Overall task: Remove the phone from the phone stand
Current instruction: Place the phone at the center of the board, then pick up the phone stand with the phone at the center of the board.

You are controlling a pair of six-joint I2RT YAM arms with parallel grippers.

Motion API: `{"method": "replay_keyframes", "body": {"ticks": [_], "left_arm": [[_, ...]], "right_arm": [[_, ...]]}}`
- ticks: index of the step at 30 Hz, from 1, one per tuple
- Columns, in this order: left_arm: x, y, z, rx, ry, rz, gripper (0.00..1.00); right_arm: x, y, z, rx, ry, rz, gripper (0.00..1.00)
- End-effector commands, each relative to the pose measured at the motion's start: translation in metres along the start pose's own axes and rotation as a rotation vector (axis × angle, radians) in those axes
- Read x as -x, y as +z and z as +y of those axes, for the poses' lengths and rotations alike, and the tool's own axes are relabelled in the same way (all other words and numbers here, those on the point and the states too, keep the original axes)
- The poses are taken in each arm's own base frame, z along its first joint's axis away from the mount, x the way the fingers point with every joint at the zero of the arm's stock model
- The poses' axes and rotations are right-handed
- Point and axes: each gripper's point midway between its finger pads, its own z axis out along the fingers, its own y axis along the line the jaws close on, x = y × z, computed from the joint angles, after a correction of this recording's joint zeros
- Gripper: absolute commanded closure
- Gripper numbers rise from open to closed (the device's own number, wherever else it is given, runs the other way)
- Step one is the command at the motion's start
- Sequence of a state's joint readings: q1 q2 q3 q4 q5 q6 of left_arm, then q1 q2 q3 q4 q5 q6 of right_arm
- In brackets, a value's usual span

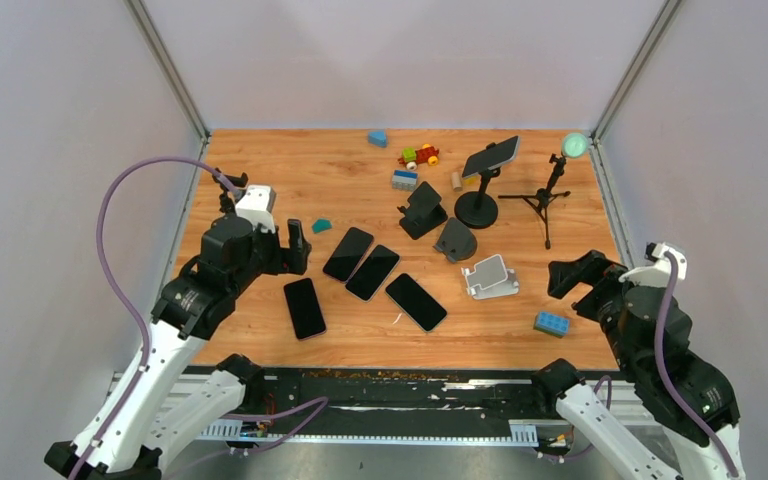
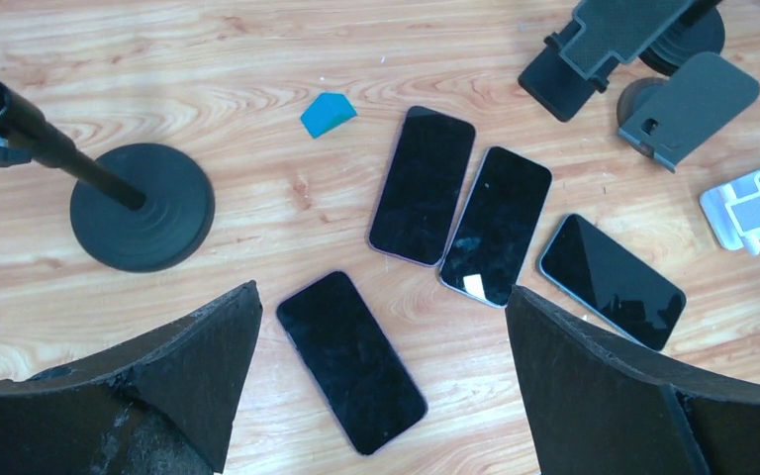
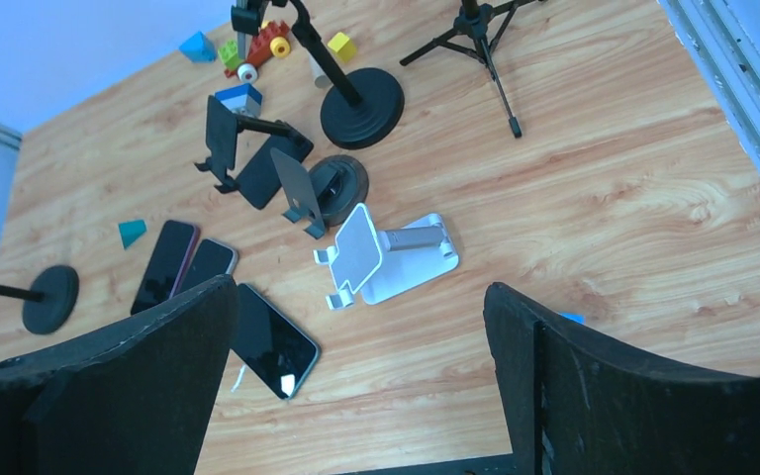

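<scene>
Both grippers are wide open and hold nothing. The left gripper (image 2: pixel 381 297) hangs near four flat phones (image 2: pixel 424 185) on the wooden table (image 1: pixel 260 170). The right gripper (image 3: pixel 358 287) hangs at the right side. The phone (image 1: pixel 491 155) sits tilted on the black stand (image 1: pixel 477 208) at the far side, well apart from both.

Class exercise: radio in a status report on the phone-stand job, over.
Left gripper open, right gripper open, both empty. Phone on stand, untouched. Tripod close beside it.
</scene>
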State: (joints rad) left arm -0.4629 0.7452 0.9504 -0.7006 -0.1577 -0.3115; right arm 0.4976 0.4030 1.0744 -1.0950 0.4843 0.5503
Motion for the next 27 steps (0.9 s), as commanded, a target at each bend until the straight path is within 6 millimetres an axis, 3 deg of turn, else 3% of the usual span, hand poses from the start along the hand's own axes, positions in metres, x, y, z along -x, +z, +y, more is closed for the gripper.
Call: {"method": "replay_keyframes", "body": {"ticks": [1, 6, 12, 19, 21, 22, 23, 24, 25, 26, 27], "left_arm": [[0.003, 0.003, -0.007, -0.06, 0.07, -0.043, 0.0], [0.001, 0.008, -0.015, -0.112, 0.074, -0.06, 0.0], [0.025, 0.016, -0.025, -0.14, 0.083, -0.131, 0.0], [0.049, 0.02, -0.087, -0.476, 0.184, -0.229, 0.0], [0.069, 0.022, -0.104, -0.552, 0.219, -0.303, 0.0], [0.069, 0.029, -0.111, -0.59, 0.242, -0.298, 0.0], [0.085, 0.027, -0.118, -0.612, 0.265, -0.346, 0.0], [0.084, 0.037, -0.125, -0.642, 0.273, -0.324, 0.0], [0.102, 0.035, -0.131, -0.657, 0.281, -0.36, 0.0], [0.101, 0.048, -0.137, -0.676, 0.278, -0.327, 0.0], [0.119, 0.046, -0.145, -0.703, 0.281, -0.363, 0.0]], "right_arm": [[0.023, -0.006, 0.0, -0.001, 0.117, -0.107, 0.05], [0.024, -0.002, 0.0, -0.002, 0.11, -0.129, 0.05], [0.029, 0.002, 0.008, 0.017, 0.086, -0.126, 0.05], [0.025, -0.004, 0.008, 0.045, 0.042, -0.115, 0.05], [0.025, -0.005, 0.009, 0.058, 0.036, -0.113, 0.05], [0.025, -0.006, 0.01, 0.063, 0.034, -0.112, 0.05], [0.025, -0.007, 0.011, 0.07, 0.032, -0.108, 0.05], [0.025, -0.008, 0.012, 0.077, 0.032, -0.105, 0.05], [0.024, -0.008, 0.013, 0.084, 0.032, -0.103, 0.05], [0.024, -0.009, 0.014, 0.093, 0.03, -0.1, 0.05], [0.023, -0.01, 0.015, 0.1, 0.028, -0.095, 0.05]]}}
